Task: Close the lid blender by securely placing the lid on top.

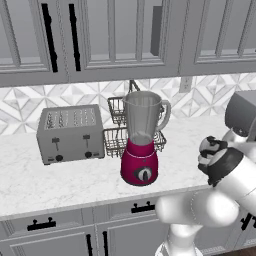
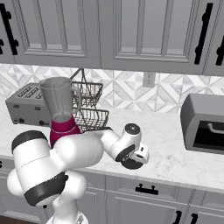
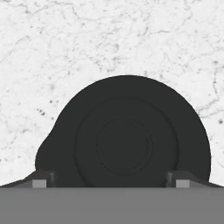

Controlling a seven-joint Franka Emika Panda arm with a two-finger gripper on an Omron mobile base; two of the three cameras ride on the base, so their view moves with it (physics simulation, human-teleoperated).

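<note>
The blender (image 1: 142, 150) stands on the white marble counter (image 1: 60, 180), a magenta-red base under a tall clear jar whose mouth is uncovered. From the right base view the blender (image 2: 60, 111) is at the left, partly behind my arm. The lid (image 3: 124, 138), a dark round cap, lies flat on the counter right of the blender. My gripper (image 3: 111, 179) points straight down at the lid and is open, one fingertip (image 3: 41, 179) at each side of it. My hand hangs low over the counter's front edge in both base views.
A silver toaster (image 1: 70, 132) sits left of the blender, and a two-tier wire basket (image 1: 116, 136) stands behind it. A big dark grey box appliance (image 2: 203, 122) occupies the counter's right end. Wall cabinets (image 2: 131, 30) hang overhead.
</note>
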